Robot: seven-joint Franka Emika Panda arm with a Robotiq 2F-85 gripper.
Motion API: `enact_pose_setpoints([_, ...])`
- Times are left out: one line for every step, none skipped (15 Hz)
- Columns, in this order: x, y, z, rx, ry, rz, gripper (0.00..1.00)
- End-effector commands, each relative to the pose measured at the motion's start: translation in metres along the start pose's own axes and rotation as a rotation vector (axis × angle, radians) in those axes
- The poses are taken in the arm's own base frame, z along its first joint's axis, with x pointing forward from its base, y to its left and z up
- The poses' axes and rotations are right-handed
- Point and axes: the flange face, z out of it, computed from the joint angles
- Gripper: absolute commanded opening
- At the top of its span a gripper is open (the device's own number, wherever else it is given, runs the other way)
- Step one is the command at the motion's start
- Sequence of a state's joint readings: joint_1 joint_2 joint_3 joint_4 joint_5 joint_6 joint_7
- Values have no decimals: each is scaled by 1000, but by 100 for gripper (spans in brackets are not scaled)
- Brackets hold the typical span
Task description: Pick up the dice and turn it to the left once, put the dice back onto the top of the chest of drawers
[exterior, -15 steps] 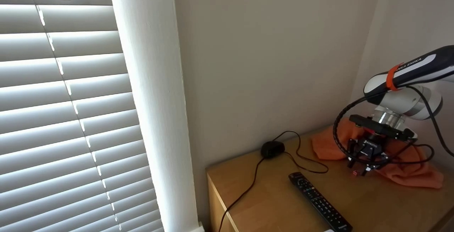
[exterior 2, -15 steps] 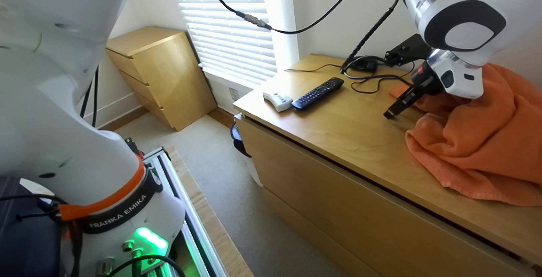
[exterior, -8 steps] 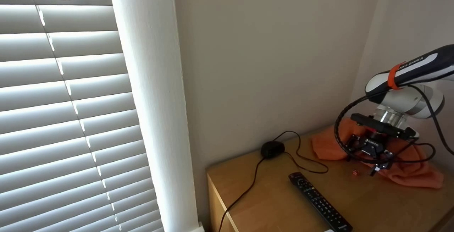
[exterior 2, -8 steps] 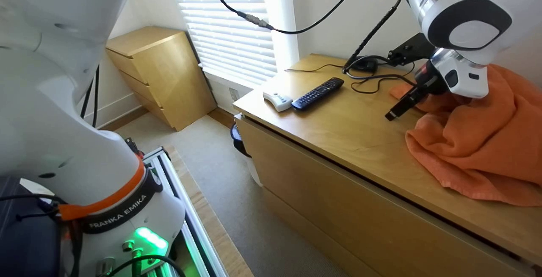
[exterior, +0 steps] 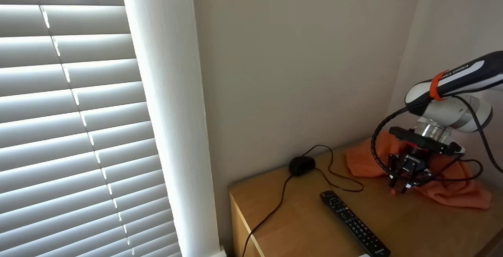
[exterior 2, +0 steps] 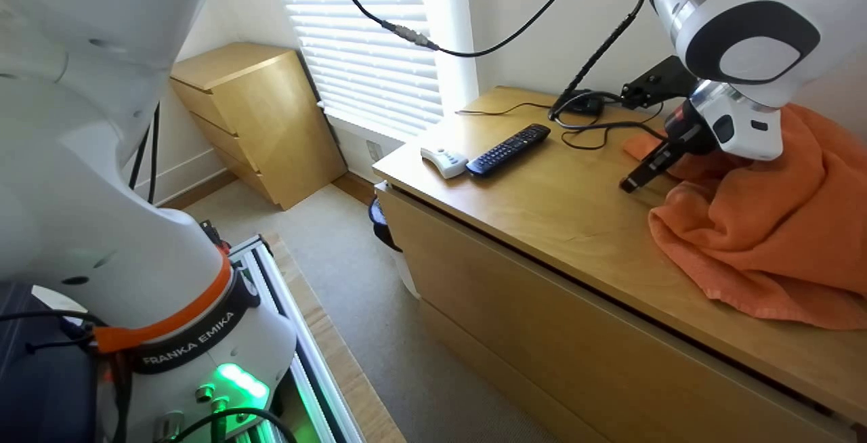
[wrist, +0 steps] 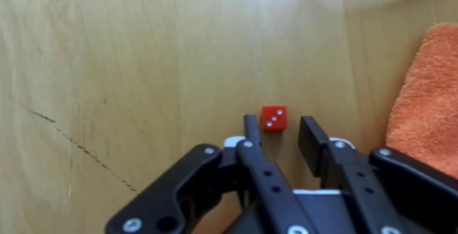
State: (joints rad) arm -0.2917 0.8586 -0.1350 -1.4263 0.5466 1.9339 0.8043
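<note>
Lowest and nearest in the wrist view, the gripper stands with its fingers partly apart, a narrow gap that holds nothing. The dice, a three uppermost, shows a little right of and below centre, in the mouth of that gap and closer to the finger at picture left; whether the two touch cannot be told. It appears to rest on the chest of drawers, so the step in hand looks like lining up the grasp, with lift, turn and return not yet done. The next move probably calls for a slight shift toward picture left, then closing evenly so the dice does not skid. Farther off, an orange cloth fills the right edge; in an exterior view a black remote lies near mid-frame, with window blinds beyond.
</note>
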Motion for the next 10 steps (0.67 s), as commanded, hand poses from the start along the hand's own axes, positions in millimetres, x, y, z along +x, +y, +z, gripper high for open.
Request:
enact_pose_setpoints([5, 0, 2, -18, -7, 13, 5])
enact_pose_setpoints([1, 0, 1, -20, -2, 12, 1])
enact_pose_setpoints([-4, 0, -1, -19, 14, 12, 2])
enact_pose_setpoints([-11, 1, -2, -20, 35, 8, 4])
enact_pose_setpoints([-17, 1, -3, -24, 47, 1, 4])
enact_pose_setpoints([-24, 1, -5, -27, 67, -3, 4])
enact_pose_setpoints([-33, 1, -7, -28, 94, -2, 4])
enact_pose_setpoints([-41, 1, -10, -27, 125, -5, 4])
enact_pose_setpoints([-50, 1, -12, -20, 173, -8, 4])
enact_pose_setpoints([-59, 1, -13, -15, 225, -16, 4])
